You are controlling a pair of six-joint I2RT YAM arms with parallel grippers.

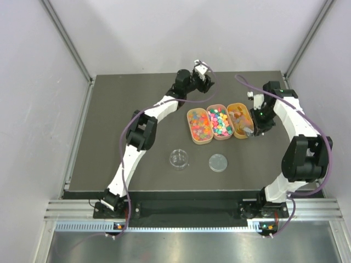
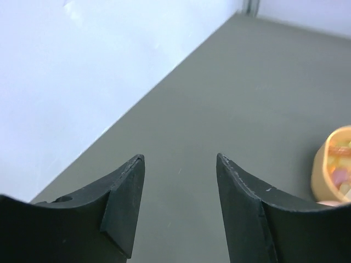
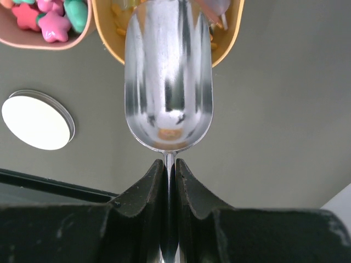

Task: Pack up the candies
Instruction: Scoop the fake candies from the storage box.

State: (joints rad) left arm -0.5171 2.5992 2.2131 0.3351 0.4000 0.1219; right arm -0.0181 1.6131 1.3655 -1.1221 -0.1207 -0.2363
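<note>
Right hand (image 3: 169, 164) first: jaws pinched tight on the thin handle of a shiny metal scoop (image 3: 168, 82). The scoop's bowl hangs over the near rim of the right-most oval tan tray (image 3: 227, 33). There's a small orange patch in the bowl, sweet or reflection, I can't tell which.

Left hand (image 2: 178, 164) now: it's up by the far edge of the worktop, jaws standing well apart with nothing between them, only bare surface beneath.

That surface is a dark grey matte worktop (image 1: 137, 93), boxed in by plain white wall panels (image 1: 33, 109), with metal posts rising from its far corners and a silver rail along the near edge.

On to the candies (image 1: 220, 121). Tiny multicoloured sweets fill three oval tan trays set side by side in a row, just right of the worktop's centre. The right wrist view catches pink and green star shapes (image 3: 52, 24) in the middle tray, just beside the scoop. From the left hand they sit well apart, towards the middle of the worktop, and only a sliver of a tan tray with sweets (image 2: 343, 159) shows at the right edge of its wrist view.

Closer to the near edge, a small round clear container (image 1: 179, 159) and a round silver lid (image 1: 218, 163) lie near each other, not touching.
</note>
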